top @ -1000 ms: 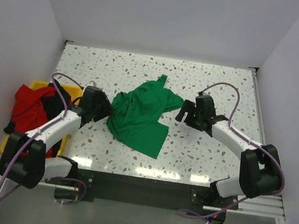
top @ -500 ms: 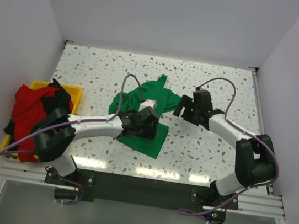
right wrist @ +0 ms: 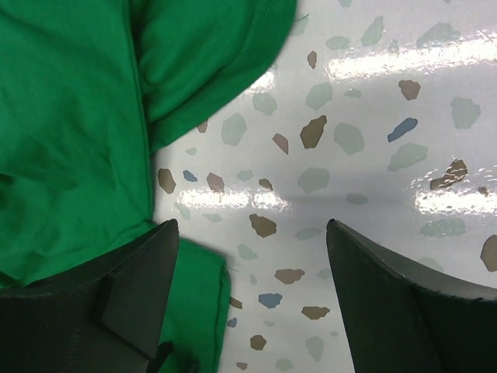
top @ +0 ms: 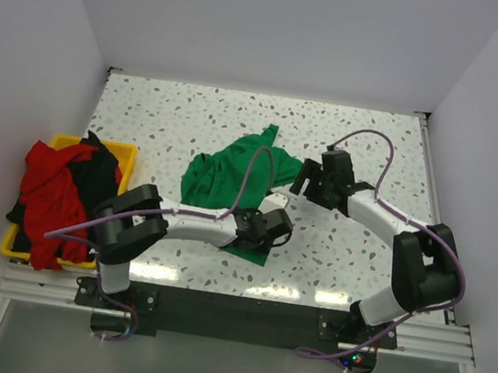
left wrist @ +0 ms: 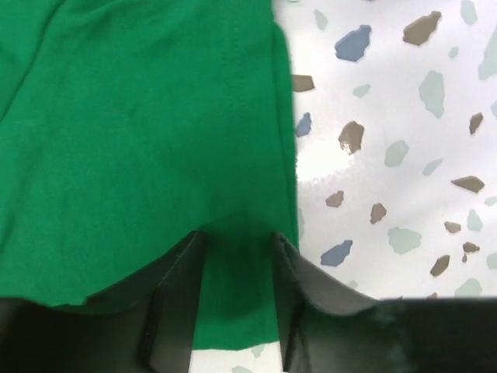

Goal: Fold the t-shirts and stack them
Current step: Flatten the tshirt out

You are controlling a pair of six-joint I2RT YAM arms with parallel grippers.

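Observation:
A bright green t-shirt (top: 228, 172) lies crumpled on the speckled table's middle. My left arm reaches across it. My left gripper (top: 276, 226) hovers low over the shirt's near right corner. In the left wrist view its jaws (left wrist: 237, 233) stand narrowly apart with flat green cloth (left wrist: 140, 140) between them. My right gripper (top: 303, 183) is open and empty at the shirt's right edge. In the right wrist view the right gripper (right wrist: 252, 225) is over bare table, and the green cloth (right wrist: 70, 132) lies under its left finger. A red t-shirt (top: 46, 178) and a black t-shirt (top: 100, 175) are heaped at the left.
A yellow plastic bin (top: 127, 153) at the left edge holds the red and black shirts, which spill over its rim. White walls close the table on the left, back and right. A metal rail (top: 431, 175) runs along the right edge.
My left arm has swung from beside the bin right across the green shirt to its near right corner. The right gripper has stayed almost in place. The shirt looks much the same.

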